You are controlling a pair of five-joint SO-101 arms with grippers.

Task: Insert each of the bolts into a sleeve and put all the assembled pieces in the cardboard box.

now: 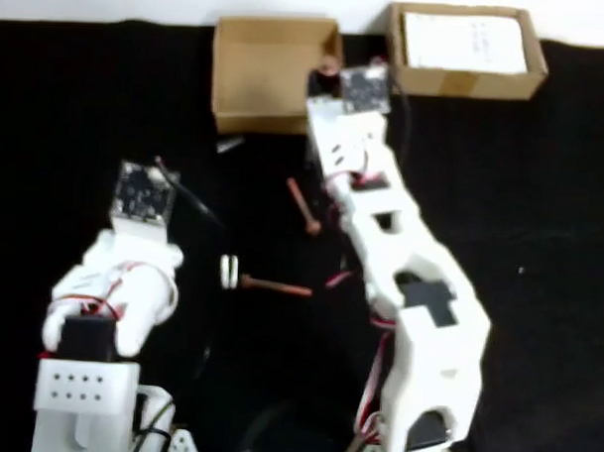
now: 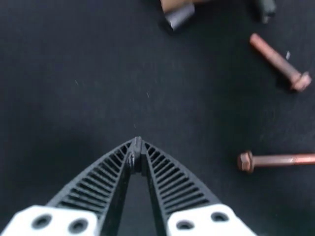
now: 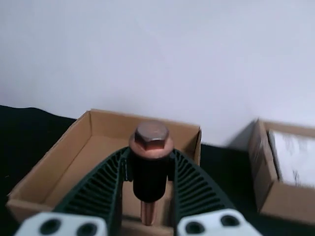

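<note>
Step in hand: boxing an assembled piece. Right claw (image 3: 150, 156) is clenched on a black sleeve (image 3: 150, 179) with a copper bolt (image 3: 151, 137) through it. The bolt head sits on the sleeve's top and the shank tip pokes out below. The piece stands upright between the claw's fingers. In the high view it is at the right-hand rim of the open cardboard box (image 1: 267, 81), not clearly over the middle. Next move, as I judge it: carry it further over the opening, lower it, then release so it doesn't catch the wall. Left claw (image 2: 136, 147) is clenched on nothing, above the black surface (image 2: 74, 73). Two loose bolts (image 2: 278, 61) (image 2: 275, 160) lie apart from it, between the arms, not yet sleeved. A dark loose sleeve (image 2: 178, 17) lies near the box corner, so more assembly is left
</note>
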